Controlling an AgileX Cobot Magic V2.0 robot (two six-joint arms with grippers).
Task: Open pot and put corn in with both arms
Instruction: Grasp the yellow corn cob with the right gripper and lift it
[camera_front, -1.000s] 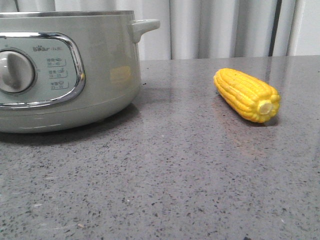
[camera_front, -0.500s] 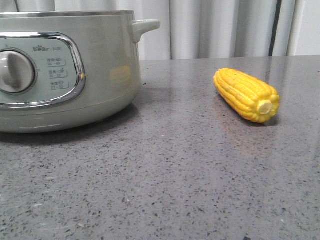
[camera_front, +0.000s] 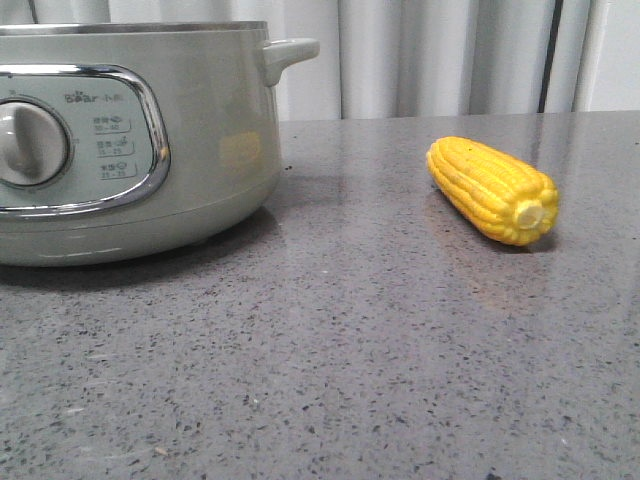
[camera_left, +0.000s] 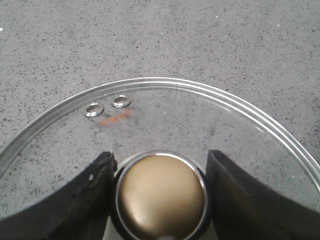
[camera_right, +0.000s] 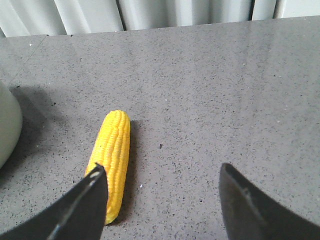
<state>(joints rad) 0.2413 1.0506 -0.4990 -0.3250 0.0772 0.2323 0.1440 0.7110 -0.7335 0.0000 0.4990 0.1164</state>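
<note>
The pot (camera_front: 200, 150) stands at the left of the grey counter in the front view, with no lid on it; its edge also shows in the right wrist view (camera_right: 6, 125). The glass lid (camera_left: 200, 115) is off the pot and over bare counter. My left gripper (camera_left: 160, 154) is shut on its bronze knob (camera_left: 161, 195), one finger on each side. I cannot tell whether the lid rests on the counter. The corn (camera_front: 492, 188) lies on the counter to the right of the pot. My right gripper (camera_right: 162, 167) is open above the counter, and the corn (camera_right: 114, 145) lies by one finger.
The grey speckled counter (camera_front: 330, 340) runs back to pale curtains (camera_front: 420, 55). The pot's stubby side handle (camera_front: 290, 52) sticks out toward the corn. Neither arm shows in the front view.
</note>
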